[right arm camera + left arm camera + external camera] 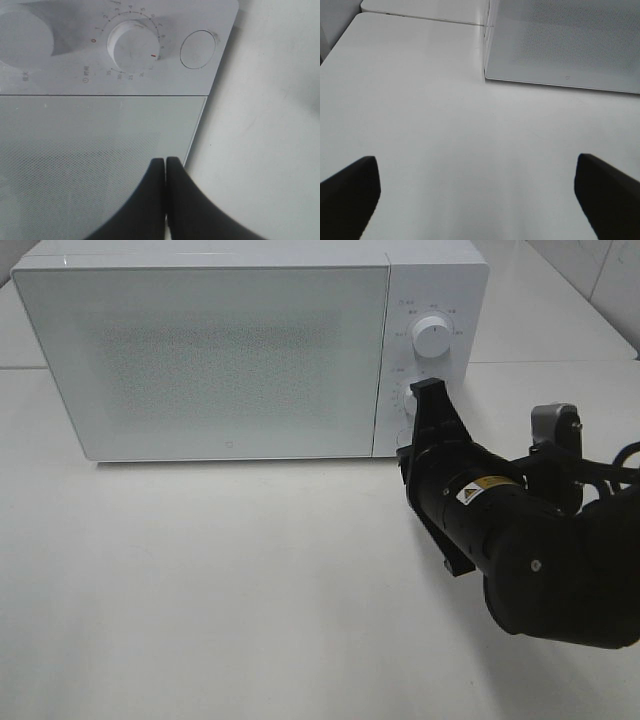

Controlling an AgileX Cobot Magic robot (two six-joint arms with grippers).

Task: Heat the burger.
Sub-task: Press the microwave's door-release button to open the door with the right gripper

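The burger is out of view. The white microwave [210,350] stands at the back of the table with its door [200,360] closed. My right gripper [430,388] is shut with nothing between its fingers. It points at the control panel, close to the lower dial [399,400]. In the right wrist view the pressed-together fingertips of the right gripper [165,162] lie over the door's edge, below the timer dial [132,42]. My left gripper [477,200] is open above bare table, well short of the microwave's corner [487,77].
The upper knob [432,337] sits above my right gripper. A round button [197,49] lies beside the timer dial. The white table [220,580] stretches in front of the microwave. A table seam [425,17] runs behind the left side.
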